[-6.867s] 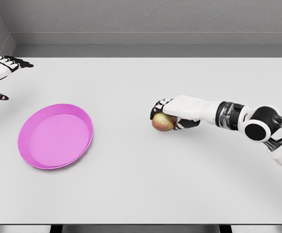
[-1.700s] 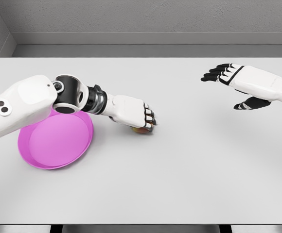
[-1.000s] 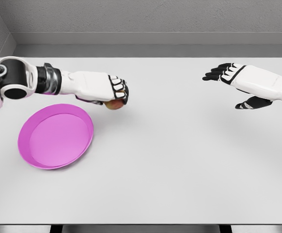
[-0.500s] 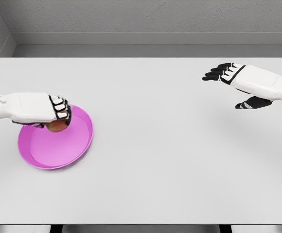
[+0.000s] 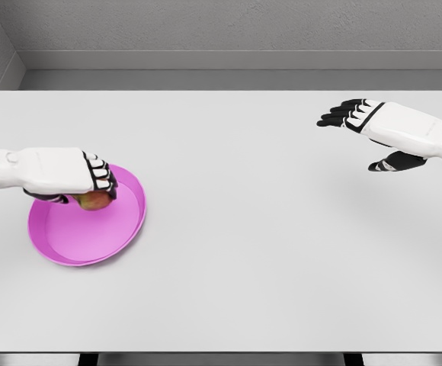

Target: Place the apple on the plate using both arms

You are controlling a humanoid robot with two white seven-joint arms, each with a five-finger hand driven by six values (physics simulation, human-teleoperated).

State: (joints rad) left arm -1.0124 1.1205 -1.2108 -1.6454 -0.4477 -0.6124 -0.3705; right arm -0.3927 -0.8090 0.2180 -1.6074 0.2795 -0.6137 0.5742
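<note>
Apple (image 5: 93,200) is grasped under the left hand (image 5: 68,175), held over the plate (image 5: 91,240), upper part, inside the rim; contact with the plate can't be told; right hand (image 5: 366,122) is spread, holding nothing, well apart above the counter (image 5: 267,252); release is judged next.

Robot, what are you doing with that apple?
The left hand is curled around the apple and holds it over the pink plate, in the plate's upper part. I cannot tell whether the apple touches the plate. The fingers are not yet let go. The right hand is off to the far right above the white table, fingers spread, holding nothing.
</note>
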